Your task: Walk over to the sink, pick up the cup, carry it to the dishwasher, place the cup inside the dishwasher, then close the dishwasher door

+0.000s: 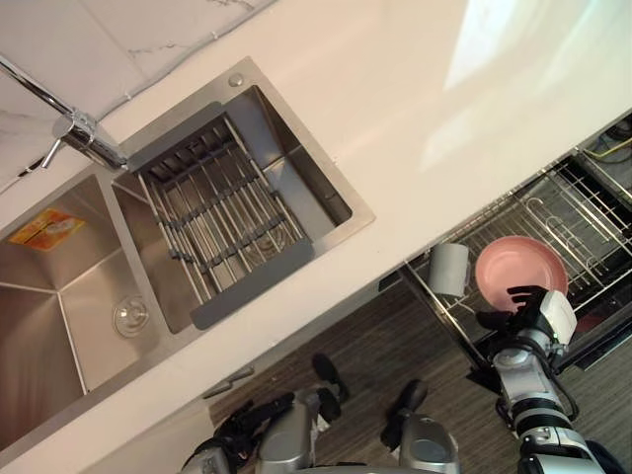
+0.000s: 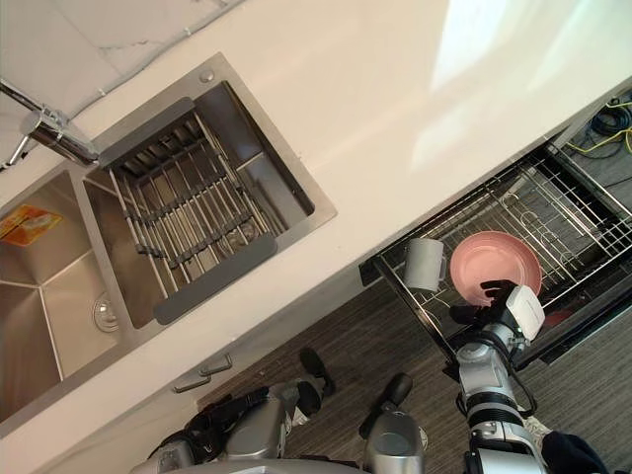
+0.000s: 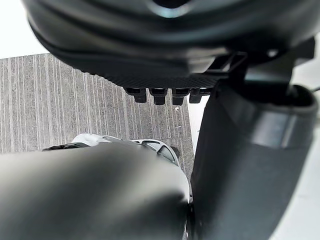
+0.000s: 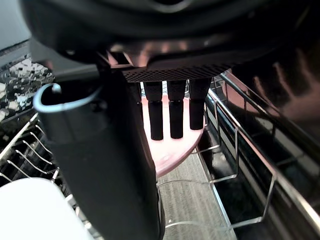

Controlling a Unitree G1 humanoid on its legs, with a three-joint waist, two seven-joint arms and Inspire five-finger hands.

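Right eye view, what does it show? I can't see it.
A white cup sits in the pulled-out dishwasher rack beside a pink plate, with the robot's open right hand just by the plate. A steel sink lies in the white counter.

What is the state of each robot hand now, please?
Left robot hand: open, holding nothing.
Right robot hand: open, holding nothing, beside the round pink plate.

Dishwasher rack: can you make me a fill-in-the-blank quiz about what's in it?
The white cup sits in the dishwasher rack beside a ____ plate. The robot's ____ hand is at that plate. The rack is pulled ____ from under the countertop.
Missing words: pink; right; out.
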